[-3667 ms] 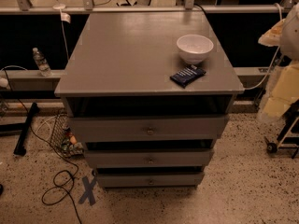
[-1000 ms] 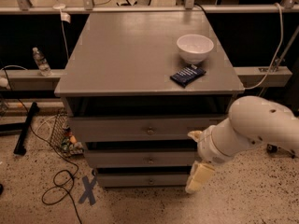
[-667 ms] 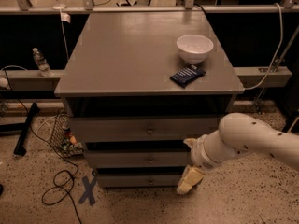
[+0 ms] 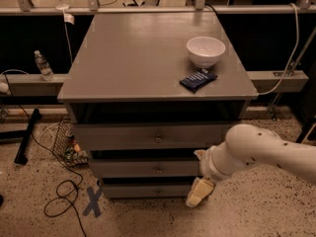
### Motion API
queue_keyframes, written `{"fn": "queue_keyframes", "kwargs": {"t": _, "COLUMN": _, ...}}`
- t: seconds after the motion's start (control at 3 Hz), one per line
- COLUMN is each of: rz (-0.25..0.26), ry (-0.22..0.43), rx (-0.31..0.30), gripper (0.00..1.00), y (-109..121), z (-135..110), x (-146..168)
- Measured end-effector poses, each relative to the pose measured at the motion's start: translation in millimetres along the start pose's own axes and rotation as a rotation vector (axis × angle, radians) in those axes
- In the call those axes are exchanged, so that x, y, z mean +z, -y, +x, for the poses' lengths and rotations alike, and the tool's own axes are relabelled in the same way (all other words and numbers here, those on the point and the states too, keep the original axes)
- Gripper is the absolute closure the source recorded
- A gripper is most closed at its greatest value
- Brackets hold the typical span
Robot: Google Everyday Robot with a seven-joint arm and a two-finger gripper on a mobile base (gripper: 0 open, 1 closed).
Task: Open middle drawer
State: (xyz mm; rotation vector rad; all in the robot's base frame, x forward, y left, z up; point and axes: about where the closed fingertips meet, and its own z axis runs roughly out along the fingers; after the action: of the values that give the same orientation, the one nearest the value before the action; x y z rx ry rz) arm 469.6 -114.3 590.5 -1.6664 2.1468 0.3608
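The grey cabinet point(image 4: 148, 53) has three stacked drawer fronts. The middle drawer point(image 4: 138, 168) is the wide, shallow second front with a small round knob point(image 4: 159, 170); it sits flush, in line with the fronts above and below. My gripper point(image 4: 196, 176) comes in from the right on a white arm point(image 4: 261, 154). It is in front of the right end of the middle drawer, right of the knob and apart from it. Its cream fingers point(image 4: 199, 193) stand spread, one above and one below, holding nothing.
A white bowl point(image 4: 206, 51) and a dark blue packet point(image 4: 198, 79) lie on the cabinet top at the right. On the floor at the left are black cables point(image 4: 61, 201), a blue tape X point(image 4: 93, 201), a wire basket point(image 4: 69, 144) and a black stand leg point(image 4: 27, 135). A water bottle point(image 4: 42, 64) stands on the left ledge.
The arm has come into view from the right and moved left towards the drawer fronts. The gripper now sits at the middle drawer's right end. The drawers have not moved.
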Motion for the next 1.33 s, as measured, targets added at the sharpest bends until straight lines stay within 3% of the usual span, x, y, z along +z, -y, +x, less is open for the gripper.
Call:
{"fn": "queue_keyframes", "kwargs": {"t": 0.67, "rz": 0.028, "ry": -0.091, "rx": 0.072, "gripper": 0.0, "y": 24.4, "z": 42.3, "x": 64.2}}
{"fn": "queue_keyframes", "kwargs": {"t": 1.0, "rz": 0.063, "ry": -0.114, "rx": 0.079, "gripper": 0.0, "y": 41.6, "z": 54.5, "x": 88.0}}
{"fn": "queue_keyframes", "kwargs": {"t": 1.33, "rz": 0.102, "ry": -0.12, "rx": 0.046, "gripper": 0.0, "y": 54.4, "z": 53.5, "x": 108.3}}
